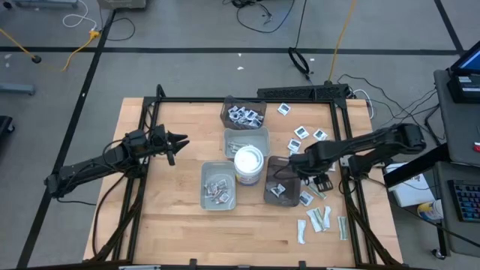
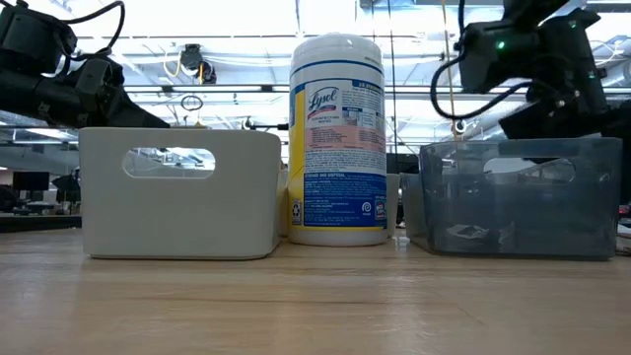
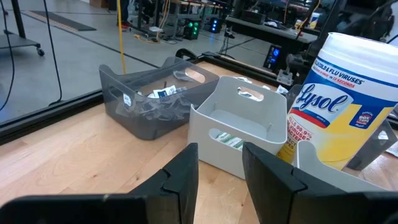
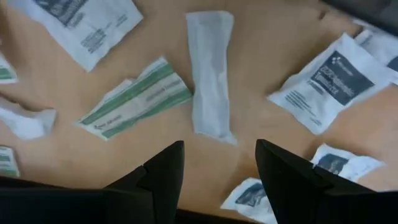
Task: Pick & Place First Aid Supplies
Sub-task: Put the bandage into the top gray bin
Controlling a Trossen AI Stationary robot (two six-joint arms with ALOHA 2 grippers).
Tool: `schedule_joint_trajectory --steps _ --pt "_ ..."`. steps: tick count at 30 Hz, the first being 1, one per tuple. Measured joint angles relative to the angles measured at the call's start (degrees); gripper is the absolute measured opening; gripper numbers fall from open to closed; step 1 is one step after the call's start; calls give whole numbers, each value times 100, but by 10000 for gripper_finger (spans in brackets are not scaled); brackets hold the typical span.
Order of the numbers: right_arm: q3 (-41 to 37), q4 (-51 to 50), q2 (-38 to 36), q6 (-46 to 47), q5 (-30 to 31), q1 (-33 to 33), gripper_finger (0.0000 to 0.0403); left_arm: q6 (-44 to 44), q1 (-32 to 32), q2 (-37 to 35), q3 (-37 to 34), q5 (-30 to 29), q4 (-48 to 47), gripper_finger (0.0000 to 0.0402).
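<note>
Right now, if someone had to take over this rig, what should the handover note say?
Left gripper: jaws open and empty, waiting over the table's left side.
Right gripper: jaws open and empty, above loose packets on the table's right side, a pale strip packet just ahead of it.
Done: some packets already lie in the far dark tray, the near grey tray and the dark tray by the right arm; a strip lies in the middle grey tray beside the Lysol tub.
Left: many square white packets and green-white strips still scattered on the right side of the table.
</note>
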Motion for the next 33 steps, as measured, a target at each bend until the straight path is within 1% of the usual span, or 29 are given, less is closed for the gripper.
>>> schedule_joint_trajectory --steps 8,13,18,20,23,28,33 --pt "-11 724 566 10 1 -4 192 -1 2 0 0 0 0 129" --pt "-93 710 853 129 7 -4 192 0 1 0 0 0 -1 129" --pt "-162 733 874 129 21 -4 184 1 0 0 0 0 -1 129" --pt "-162 736 874 127 21 -4 168 0 1 0 0 0 0 129" --pt "-162 742 874 116 2 -4 130 1 2 0 0 0 0 129" --pt "-162 742 874 -42 -463 -4 62 -1 0 0 0 0 0 129" --pt "-218 863 874 -24 -430 -4 13 1 0 0 0 0 0 129"
